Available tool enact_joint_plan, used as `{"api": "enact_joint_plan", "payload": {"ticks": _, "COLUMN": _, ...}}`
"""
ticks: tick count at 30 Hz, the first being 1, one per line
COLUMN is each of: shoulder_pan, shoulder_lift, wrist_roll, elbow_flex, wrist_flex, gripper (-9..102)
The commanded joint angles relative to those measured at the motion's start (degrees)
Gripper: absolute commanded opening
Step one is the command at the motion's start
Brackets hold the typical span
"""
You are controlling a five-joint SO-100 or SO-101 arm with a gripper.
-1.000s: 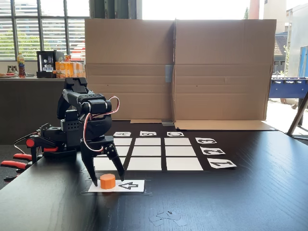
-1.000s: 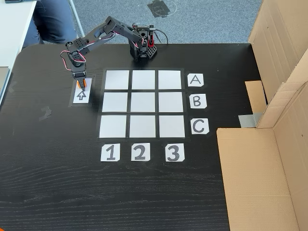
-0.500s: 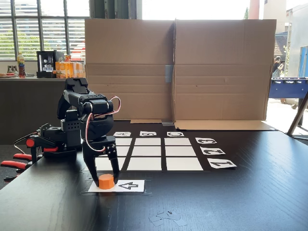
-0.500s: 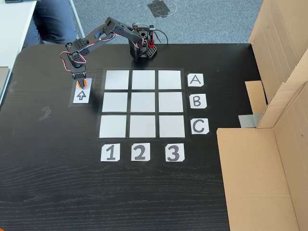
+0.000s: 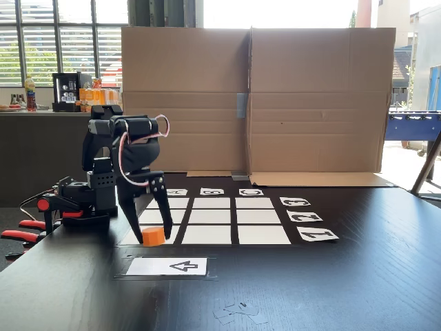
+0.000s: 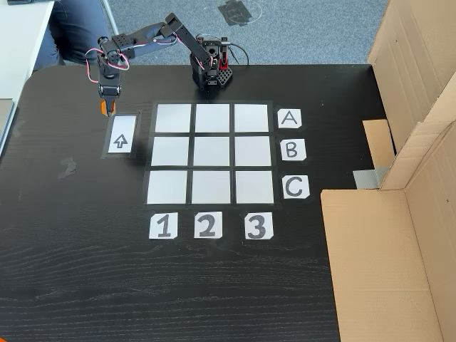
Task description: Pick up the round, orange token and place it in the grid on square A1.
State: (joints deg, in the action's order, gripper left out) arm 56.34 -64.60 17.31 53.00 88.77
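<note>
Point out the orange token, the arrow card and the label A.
token (image 5: pixel 154 236): a fixed view, on its orange side, between the gripper (image 5: pixel 152 238) fingers.
arrow card (image 6: pixel 122 135): a fixed view, on the white paper above the arrow.
label A (image 6: pixel 288 118): a fixed view, on the printed letter.

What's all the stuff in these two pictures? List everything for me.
token: one, orange, held off the table between the jaws.
arrow card: one, white with black arrow, left of the grid in the view from above.
grid: nine white squares, table centre.
labels: six, white; A, B, C and 1, 2, 3 beside the grid.
table: one, black.
cardboard: brown, standing behind the table.
clamps: red handles, at the table edge.
arm: one, black.
gripper: one, black, shut on the token.
</note>
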Motion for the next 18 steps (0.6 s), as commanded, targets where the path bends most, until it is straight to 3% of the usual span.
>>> {"api": "enact_joint_plan", "payload": {"ticks": 1, "shoulder_pan": 1.05, "shoulder_lift": -10.20, "wrist_roll": -0.53, "elbow_flex": 2.64, "wrist_flex": 0.26, "gripper": 3}}
{"api": "enact_joint_plan", "payload": {"ticks": 18, "shoulder_pan": -2.02, "shoulder_lift": -58.27, "wrist_roll": -7.73, "elbow_flex": 51.50, "wrist_flex": -0.26, "gripper": 3}}
